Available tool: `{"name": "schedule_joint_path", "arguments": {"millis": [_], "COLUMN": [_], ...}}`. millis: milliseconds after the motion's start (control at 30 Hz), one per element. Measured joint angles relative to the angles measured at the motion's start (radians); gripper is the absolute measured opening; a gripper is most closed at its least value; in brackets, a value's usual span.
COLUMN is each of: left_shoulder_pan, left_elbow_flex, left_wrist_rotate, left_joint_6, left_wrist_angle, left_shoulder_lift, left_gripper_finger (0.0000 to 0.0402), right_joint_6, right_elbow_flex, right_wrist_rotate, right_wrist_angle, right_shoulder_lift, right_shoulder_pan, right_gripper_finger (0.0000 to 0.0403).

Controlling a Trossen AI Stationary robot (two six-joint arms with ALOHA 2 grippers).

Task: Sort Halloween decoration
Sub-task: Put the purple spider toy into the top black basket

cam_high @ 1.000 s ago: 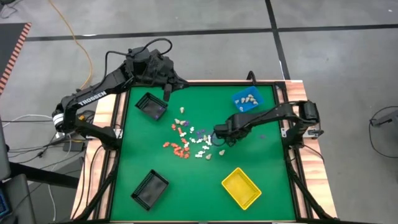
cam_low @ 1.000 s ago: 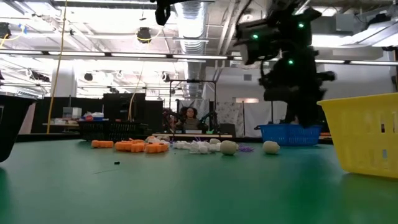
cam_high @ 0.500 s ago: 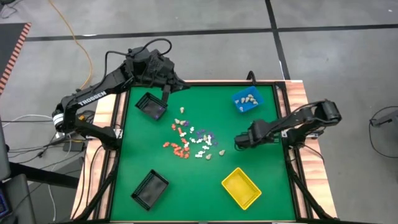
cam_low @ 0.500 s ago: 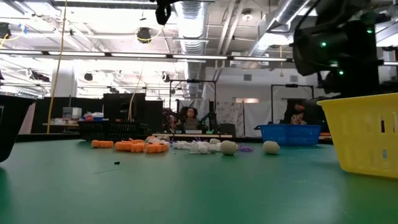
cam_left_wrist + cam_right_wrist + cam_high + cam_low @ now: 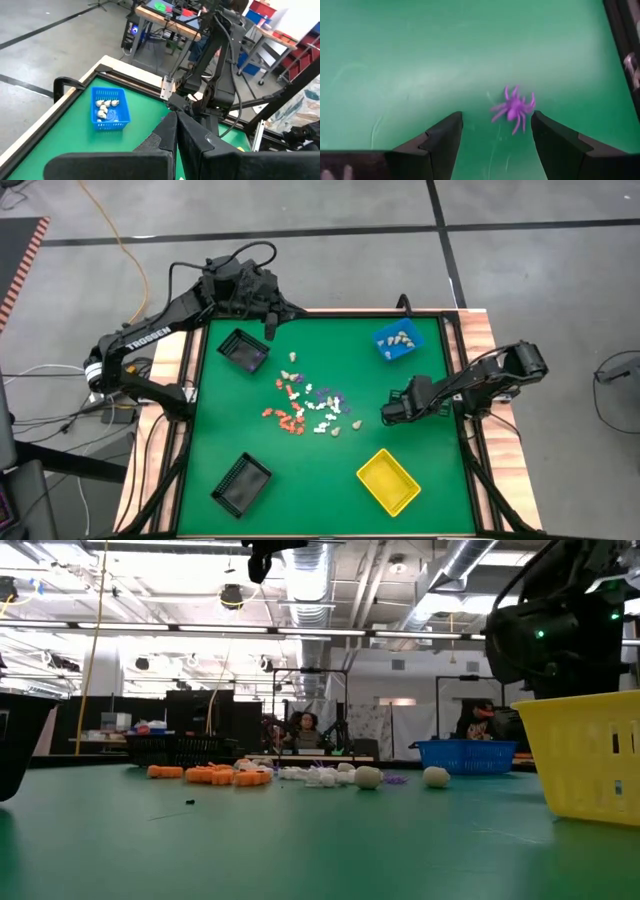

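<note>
High view: right gripper (image 5: 385,416) hangs right of the decoration pile (image 5: 305,402); left gripper (image 5: 268,332), shut and empty, waits by a black bin (image 5: 243,349). Right wrist view: wide-open empty fingers (image 5: 442,139) frame a purple spider (image 5: 514,106); centre it before closing.

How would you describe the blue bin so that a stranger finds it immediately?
Look at the green table from above and go to its far right corner. The blue bin sits there, tilted, with a few beige pieces inside. It is the only blue container; the others are black or yellow.
</note>
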Motion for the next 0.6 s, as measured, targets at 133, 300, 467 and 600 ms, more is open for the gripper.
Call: {"name": "schedule_joint_path", "arguments": {"millis": [133, 300, 467, 600], "left_shoulder_pan": [0.0, 0.0, 0.0, 0.0], "left_elbow_flex": [0.0, 0.0, 0.0, 0.0], "left_wrist_rotate": [-0.001, -0.001, -0.001, -0.001], "left_joint_6": [-0.001, -0.001, -0.002, -0.021], "left_wrist_angle": [0.0, 0.0, 0.0, -0.001], "left_shoulder_lift": [0.0, 0.0, 0.0, 0.0], "left_gripper_finger": [0.0, 0.0, 0.0, 0.0], "right_joint_6": [0.054, 0.065, 0.066, 0.062], "right_elbow_flex": [-0.002, -0.03, -0.054, -0.052], "right_wrist_rotate": [0.038, 0.029, 0.018, 0.001], "right_wrist_angle": [-0.007, 0.008, 0.078, 0.078], "right_shoulder_lift": [0.001, 0.001, 0.001, 0.002], "right_shoulder_pan": [0.012, 0.012, 0.017, 0.017], "right_gripper_finger": [0.026, 0.0259, 0.0257, 0.0238]}}
